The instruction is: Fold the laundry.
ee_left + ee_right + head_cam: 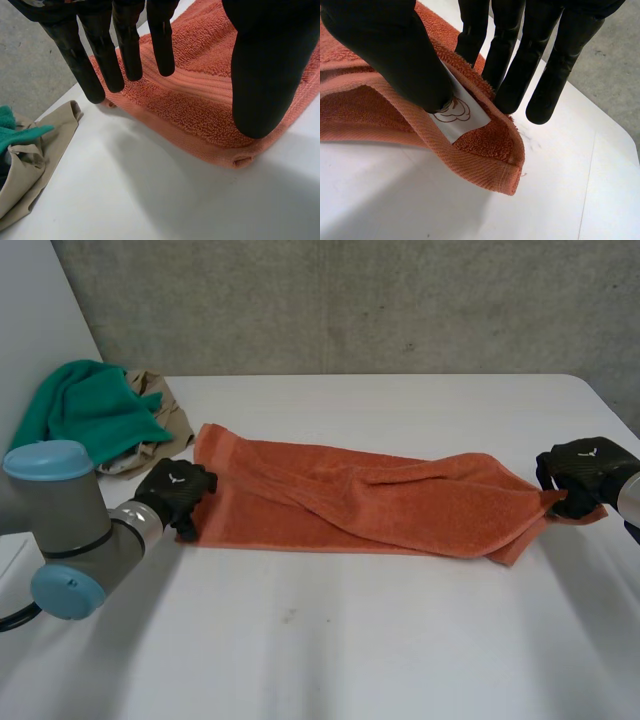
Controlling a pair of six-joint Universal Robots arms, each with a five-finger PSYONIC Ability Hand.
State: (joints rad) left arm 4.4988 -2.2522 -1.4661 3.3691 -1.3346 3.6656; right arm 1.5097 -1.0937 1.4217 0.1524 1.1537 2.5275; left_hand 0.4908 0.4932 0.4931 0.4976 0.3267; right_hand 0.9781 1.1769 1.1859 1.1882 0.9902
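An orange towel [370,500] lies stretched across the white table [350,640], rumpled along its length. My left hand [175,490] hovers over the towel's left end [200,95], fingers [127,50] straight and apart from the thumb [265,65], gripping nothing. My right hand [585,468] is at the towel's right corner [485,165] and holds it. There the thumb [395,55] presses the corner, beside a white label [462,117], against the fingers [515,75].
A green cloth [85,405] and a beige cloth [160,415] lie heaped at the back left, close to my left hand; both the beige cloth [30,165] and the green cloth [10,135] lie to the left of it. The table's right edge [620,405] runs near my right hand.
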